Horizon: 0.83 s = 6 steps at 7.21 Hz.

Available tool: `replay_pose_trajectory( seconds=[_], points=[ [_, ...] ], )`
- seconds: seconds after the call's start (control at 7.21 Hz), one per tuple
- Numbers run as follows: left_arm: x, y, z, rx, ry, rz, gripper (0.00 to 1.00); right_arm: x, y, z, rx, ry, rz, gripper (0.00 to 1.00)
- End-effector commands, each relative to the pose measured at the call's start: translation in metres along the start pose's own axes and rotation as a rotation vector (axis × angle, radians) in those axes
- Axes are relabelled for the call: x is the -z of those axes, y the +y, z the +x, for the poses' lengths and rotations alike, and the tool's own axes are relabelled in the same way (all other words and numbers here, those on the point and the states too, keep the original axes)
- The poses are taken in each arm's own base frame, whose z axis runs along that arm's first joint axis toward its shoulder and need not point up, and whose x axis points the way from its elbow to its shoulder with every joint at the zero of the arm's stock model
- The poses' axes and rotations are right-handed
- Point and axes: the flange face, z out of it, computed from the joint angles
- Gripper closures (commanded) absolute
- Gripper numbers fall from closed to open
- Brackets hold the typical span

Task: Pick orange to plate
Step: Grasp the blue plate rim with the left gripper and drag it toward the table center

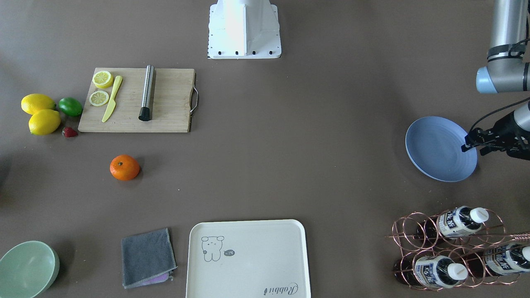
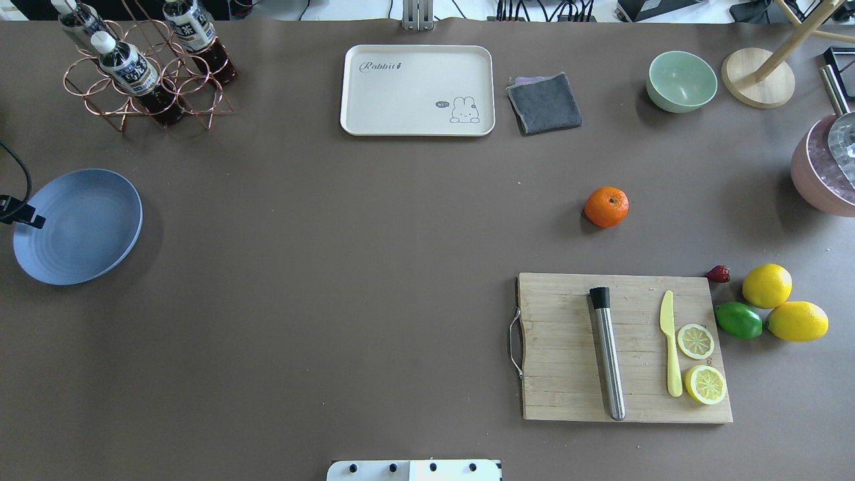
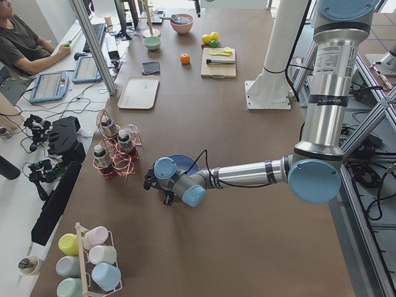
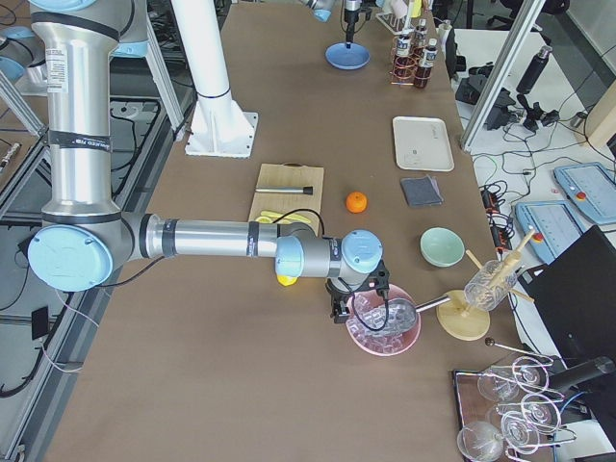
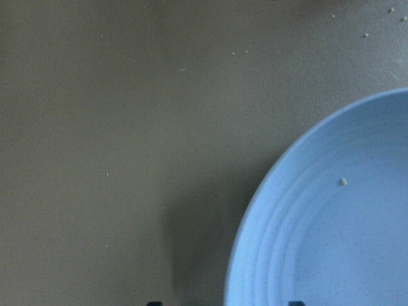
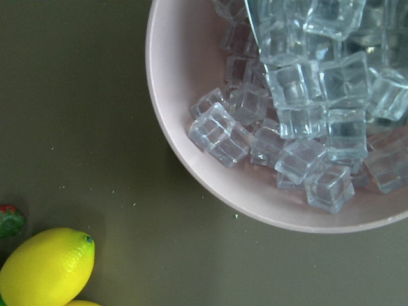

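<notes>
Jaws apart, left gripper (image 1: 468,142), blue plate

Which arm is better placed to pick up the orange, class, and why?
Right: the right claw hovers at the pink ice bowl, on the orange's side; the left claw is far off at the plate.

Reaches low and level with the left arm (image 3: 247,174), upper arm upright, wrist turned down, left claw (image 1: 467,144) spread open and pointing down. Stretches the right arm (image 4: 212,238) out level likewise, upper arm upright, right claw (image 4: 339,312) pointing down, spread open.
</notes>
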Motion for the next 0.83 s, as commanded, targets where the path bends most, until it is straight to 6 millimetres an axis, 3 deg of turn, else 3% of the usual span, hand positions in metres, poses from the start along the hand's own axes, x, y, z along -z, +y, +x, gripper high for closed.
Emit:
replay_pose_trajectory(
  seconds=[0.0, 0.14, 0.42, 0.55, 0.69],
  points=[
    [-0.004, -0.002, 0.003, 0.012, 0.001, -0.006, 0.64, -0.002, 0.0, -0.002, 0.003, 0.0, -0.004, 0.0],
    [-0.002, -0.005, 0.007, 0.034, 0.004, -0.001, 1.0, 0.0, -0.001, -0.003, 0.005, 0.001, -0.001, 0.0],
    [0.007, -0.02, 0.026, 0.049, 0.027, 0.021, 1.0, 0.011, -0.003, -0.017, 0.029, 0.004, 0.021, 0.0],
    [0.027, -0.032, 0.057, 0.102, 0.074, 0.048, 1.0, 0.015, -0.005, -0.021, 0.038, 0.006, 0.028, 0.0],
    [0.056, -0.064, 0.113, 0.155, 0.169, 0.06, 1.0, 0.023, -0.01, -0.031, 0.051, 0.008, 0.045, 0.0]
  ],
)
